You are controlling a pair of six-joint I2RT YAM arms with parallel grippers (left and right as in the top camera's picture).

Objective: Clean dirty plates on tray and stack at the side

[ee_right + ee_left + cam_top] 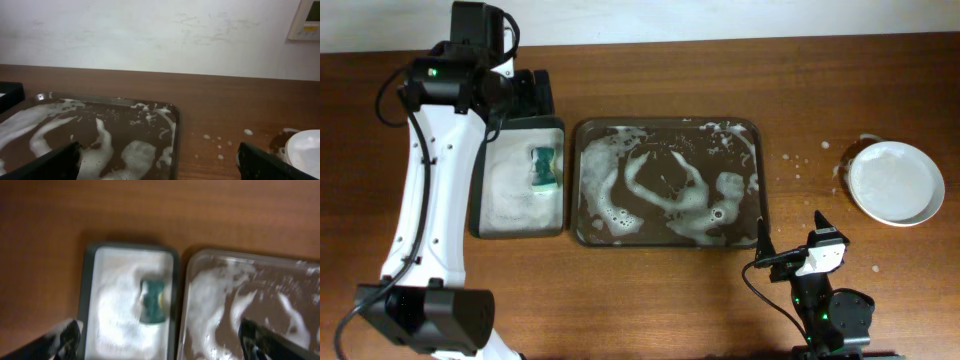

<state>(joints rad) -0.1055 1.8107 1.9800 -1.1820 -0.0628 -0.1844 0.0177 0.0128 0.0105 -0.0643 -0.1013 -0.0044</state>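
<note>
Left fingers [65, 339] spread — tray [665, 122] (sudsy) runs lengthwise up-down.

1. Looking straight down on a brown wooden table [150, 210]; the picture is soft and blurred.
2. The left gripper [160, 341] has its jaws spread wide. Its dark fingers [62, 341] poke in at the two lower corners of the picture.
3. Something pale, likely suds, clings to the finger in the lower-left corner.
4. Between the fingers lies a narrow tray [86, 305], dark-rimmed, filled with white suds [115, 305].
5. A green sponge [152, 301] sits in that foam, close to the tray's right-hand wall.
6. Just beside it, a wide tray [187, 305] runs off the right edge, with swirls of foam over a dark wet floor.
</note>
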